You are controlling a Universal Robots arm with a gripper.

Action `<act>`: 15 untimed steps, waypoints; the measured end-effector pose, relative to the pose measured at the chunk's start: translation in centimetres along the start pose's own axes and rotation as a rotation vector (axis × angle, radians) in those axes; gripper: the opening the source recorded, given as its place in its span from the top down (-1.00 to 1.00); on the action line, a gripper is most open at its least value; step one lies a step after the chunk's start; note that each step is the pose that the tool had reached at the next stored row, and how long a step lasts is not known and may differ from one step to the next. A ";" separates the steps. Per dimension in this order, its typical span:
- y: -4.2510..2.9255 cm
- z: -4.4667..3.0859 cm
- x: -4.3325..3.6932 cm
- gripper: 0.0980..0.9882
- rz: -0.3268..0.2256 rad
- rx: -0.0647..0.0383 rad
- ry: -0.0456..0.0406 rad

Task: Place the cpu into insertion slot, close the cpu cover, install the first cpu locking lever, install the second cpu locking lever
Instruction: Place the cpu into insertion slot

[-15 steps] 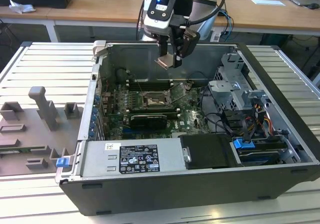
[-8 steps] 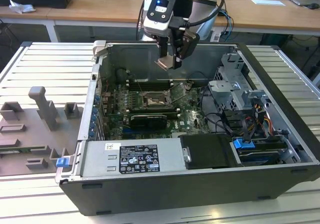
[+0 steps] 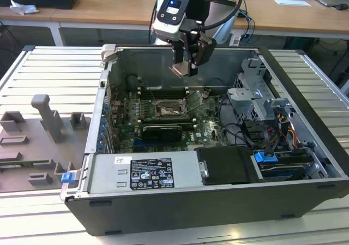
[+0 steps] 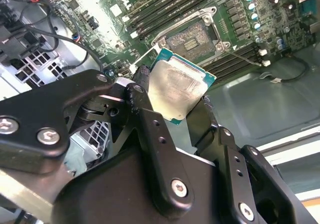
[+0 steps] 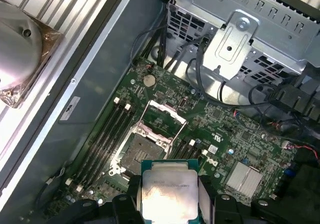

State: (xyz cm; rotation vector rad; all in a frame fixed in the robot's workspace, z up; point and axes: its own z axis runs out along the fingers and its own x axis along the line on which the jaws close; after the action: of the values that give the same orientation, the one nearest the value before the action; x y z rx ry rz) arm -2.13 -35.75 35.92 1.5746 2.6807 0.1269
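Silver-topped and green-edged, the chip point(image 4: 177, 92) is pinched by its sides between the two black fingers of the gripper point(image 4: 172, 98). It hangs in the air over the open computer case point(image 3: 180, 215), well clear of the board. The socket point(image 5: 141, 154) lies below it, bare, with the cover point(image 5: 167, 112) swung open beside it.

Trouble would most likely start with the tilt. In the second wrist view the chip sits at a slant in the jaws, so it could meet the socket corner-first and bend the fine contacts, or settle turned the wrong way round. The hold is only on thin edges, so a knock could make the chip slip. The raised cover and the long memory slots point(image 5: 102, 134) crowd the socket, and a finger might catch on them on the way down. Loose black cables point(image 3: 234, 130) run close by too.

The case lies on its side on a ribbed metal table point(image 3: 49, 70), with a grey moulded tray point(image 3: 32, 141) on the exterior view's left and wooden desks point(image 3: 109, 7) with papers behind
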 end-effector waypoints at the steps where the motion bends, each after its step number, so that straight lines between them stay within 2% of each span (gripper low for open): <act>1: 0.00 0.02 0.00 0.00 0.008 0.000 -0.0007; 6: -0.01 0.12 0.00 0.00 0.055 -0.001 -0.0047; 15: -0.02 0.24 0.00 0.00 0.100 -0.001 -0.0081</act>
State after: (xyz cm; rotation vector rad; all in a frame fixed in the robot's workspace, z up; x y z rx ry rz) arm -2.13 -35.76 35.67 1.7052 2.5958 0.1234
